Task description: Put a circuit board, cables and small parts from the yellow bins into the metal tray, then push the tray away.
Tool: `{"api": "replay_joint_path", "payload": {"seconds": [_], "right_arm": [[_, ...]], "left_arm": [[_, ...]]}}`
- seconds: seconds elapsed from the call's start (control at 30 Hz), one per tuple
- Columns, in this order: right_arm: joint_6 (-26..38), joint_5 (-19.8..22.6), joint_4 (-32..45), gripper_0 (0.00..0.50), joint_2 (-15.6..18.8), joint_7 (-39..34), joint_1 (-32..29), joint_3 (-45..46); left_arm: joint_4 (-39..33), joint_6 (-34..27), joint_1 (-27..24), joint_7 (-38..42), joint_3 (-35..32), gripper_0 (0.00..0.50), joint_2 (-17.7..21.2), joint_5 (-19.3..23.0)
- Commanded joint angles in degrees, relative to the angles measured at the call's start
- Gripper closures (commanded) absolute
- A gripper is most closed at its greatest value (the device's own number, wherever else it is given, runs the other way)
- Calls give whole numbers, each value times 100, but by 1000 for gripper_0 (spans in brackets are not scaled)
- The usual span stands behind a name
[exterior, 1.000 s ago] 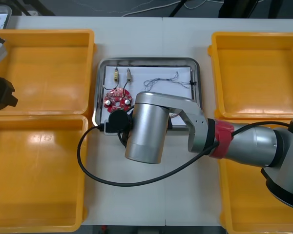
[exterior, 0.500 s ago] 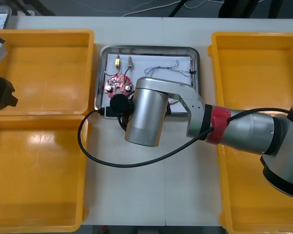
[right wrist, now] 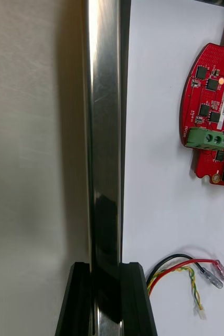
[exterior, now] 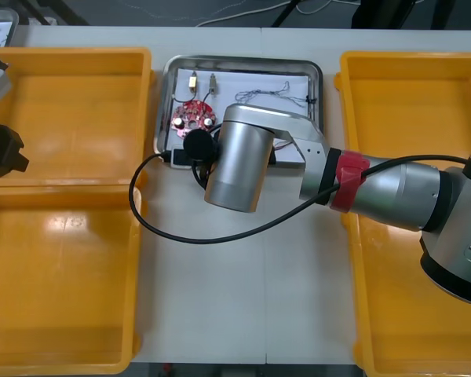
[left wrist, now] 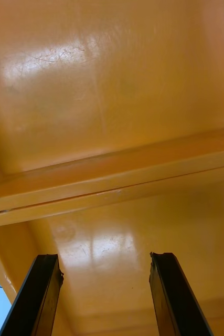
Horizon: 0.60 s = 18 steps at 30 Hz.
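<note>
The metal tray [exterior: 243, 60], white inside, lies between the yellow bins near the table's far edge. In it are a round red circuit board [exterior: 191, 116], a twisted blue and white cable [exterior: 279, 90] and two small metal parts [exterior: 195, 80]. My right arm [exterior: 239, 169] reaches over the tray's near edge. In the right wrist view my right gripper [right wrist: 105, 294] is shut on the tray's rim [right wrist: 104, 131], with the circuit board [right wrist: 211, 115] and a red and yellow cable [right wrist: 185, 270] just inside. My left gripper [left wrist: 106, 294] hangs open over the left bins, holding nothing.
Two yellow bins [exterior: 71, 118] stand at the left and two [exterior: 412, 110] at the right. The left arm [exterior: 0, 149] stays parked at the far left edge. A black cable [exterior: 165, 228] from the right wrist loops over the bare table [exterior: 243, 298].
The right arm has pushed the tray away from me, toward the far edge, with its contents riding along. The left arm has not moved.
</note>
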State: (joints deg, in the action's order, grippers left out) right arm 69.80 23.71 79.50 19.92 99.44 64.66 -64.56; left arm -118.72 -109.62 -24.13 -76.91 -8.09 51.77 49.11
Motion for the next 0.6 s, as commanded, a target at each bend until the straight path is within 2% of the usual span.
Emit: {"api": "replay_joint_path", "payload": {"seconds": [0.03,0.47,0.6], "right_arm": [[-203,195,-119,500,-14,261,424,110],[-651,204,-382,500,56,691,583,110],[-862,195,-655,500,56,1201,688,110]], "left_arm": [[-178,-38,84,-333,-184,0,105,20],[-178,-38,84,-333,-184,0,105,20],[-178,-38,84,-333,-184,0,105,20]]}}
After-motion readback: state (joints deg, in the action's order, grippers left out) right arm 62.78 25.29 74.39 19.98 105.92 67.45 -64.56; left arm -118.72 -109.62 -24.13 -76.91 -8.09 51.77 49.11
